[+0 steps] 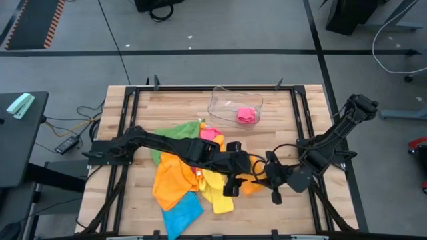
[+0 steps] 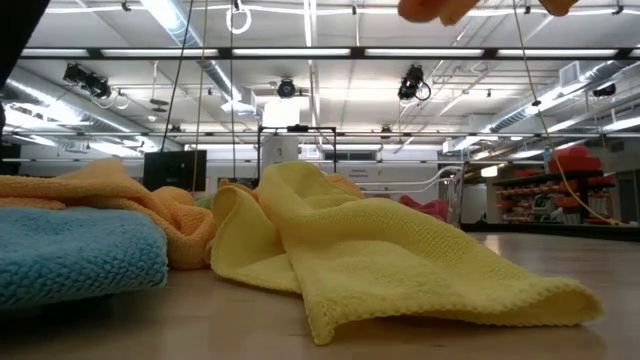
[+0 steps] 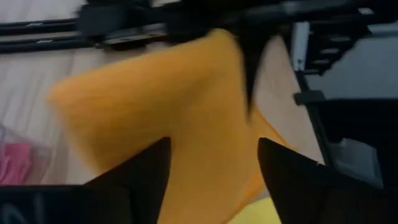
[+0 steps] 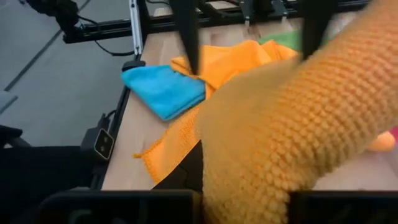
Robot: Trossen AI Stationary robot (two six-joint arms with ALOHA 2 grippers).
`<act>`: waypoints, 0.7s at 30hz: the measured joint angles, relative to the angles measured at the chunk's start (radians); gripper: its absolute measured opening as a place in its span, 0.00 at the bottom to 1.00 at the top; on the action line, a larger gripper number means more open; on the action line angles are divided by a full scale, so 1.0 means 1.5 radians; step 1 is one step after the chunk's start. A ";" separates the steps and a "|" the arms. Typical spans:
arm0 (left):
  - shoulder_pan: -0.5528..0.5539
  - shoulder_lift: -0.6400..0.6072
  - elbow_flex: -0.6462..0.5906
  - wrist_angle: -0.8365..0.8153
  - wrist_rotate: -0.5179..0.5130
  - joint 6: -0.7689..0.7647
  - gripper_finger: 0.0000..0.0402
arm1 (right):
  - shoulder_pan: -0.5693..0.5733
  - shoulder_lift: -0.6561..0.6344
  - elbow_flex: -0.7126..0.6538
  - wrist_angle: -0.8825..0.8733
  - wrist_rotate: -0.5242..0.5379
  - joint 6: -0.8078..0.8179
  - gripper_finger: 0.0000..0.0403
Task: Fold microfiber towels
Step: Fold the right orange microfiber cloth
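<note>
A loose pile of microfiber towels lies on the wooden table: green (image 1: 177,132), pink (image 1: 209,134), orange (image 1: 170,181), yellow (image 1: 217,195) and blue (image 1: 181,215). To the right of the pile a second orange towel (image 3: 168,106) hangs above the table. My right gripper (image 1: 270,179) is shut on it. My left gripper (image 3: 211,174) is open and faces it from the table's left, one finger on either side of the hanging cloth. In the low view the yellow towel (image 2: 380,260) lies crumpled in front, and scraps of the lifted orange towel (image 2: 440,10) show at the top. My right gripper holds the orange towel near its upper edge (image 3: 239,59), coming at it from the table's right. In its own wrist view the cloth (image 4: 298,112) covers the fingers, so the hold itself is hidden. The towel hangs slack below, clear of the table. My left gripper: I cannot tell whether its fingers touch the cloth.
A clear plastic tray (image 1: 223,100) stands at the far middle of the table with a folded pink towel (image 1: 247,115) in it. Bare wood lies to the right of the pile and along the near right edge. Black frame rails border the tabletop.
</note>
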 joint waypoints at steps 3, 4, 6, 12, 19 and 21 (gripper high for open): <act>0.006 0.000 0.000 0.013 -0.002 -0.002 0.69 | 0.000 0.006 0.000 0.003 0.000 -0.032 0.10; 0.006 0.001 0.000 0.016 -0.002 -0.002 0.70 | 0.000 0.009 0.000 0.008 0.001 -0.043 0.10; 0.011 0.013 0.003 0.025 0.010 -0.002 0.71 | 0.000 0.012 0.000 0.022 0.002 -0.069 0.10; 0.026 0.043 0.000 0.025 0.102 -0.013 0.75 | 0.001 0.012 0.001 0.046 0.030 -0.138 0.10; 0.038 0.043 0.000 0.041 0.104 -0.019 0.74 | 0.008 0.012 0.001 0.054 0.083 -0.189 0.10; 0.038 0.043 0.000 0.038 0.106 -0.012 0.73 | 0.017 0.012 0.001 0.057 0.103 -0.212 0.10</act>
